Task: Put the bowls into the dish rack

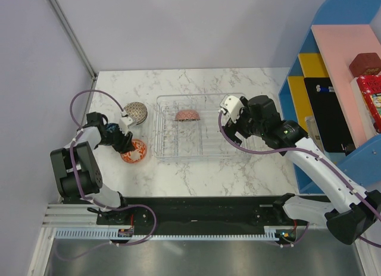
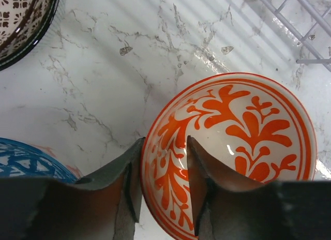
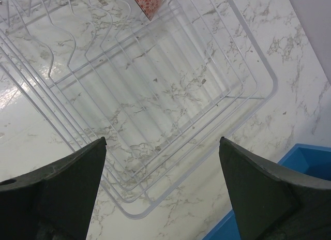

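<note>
- Marbled white bench (image 1: 238,187): ribbed clear dish rack (image 1: 178,159) mid-bench, one red patterned bowl (image 1: 187,115) inside.
- Left pincer (image 2: 165,141) straddles the rim of the glossy red-orange bowl (image 2: 248,126) near the left edge; clamped? Can't tell.
- Right pincer (image 3: 162,141) gapes wide over the rack.

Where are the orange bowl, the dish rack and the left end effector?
orange bowl (image 2: 248,126): left wrist view, patterned inside.
dish rack (image 1: 202,159): top external view, near rim.
left end effector (image 2: 165,143): left wrist view, midway between fingertips.
</note>
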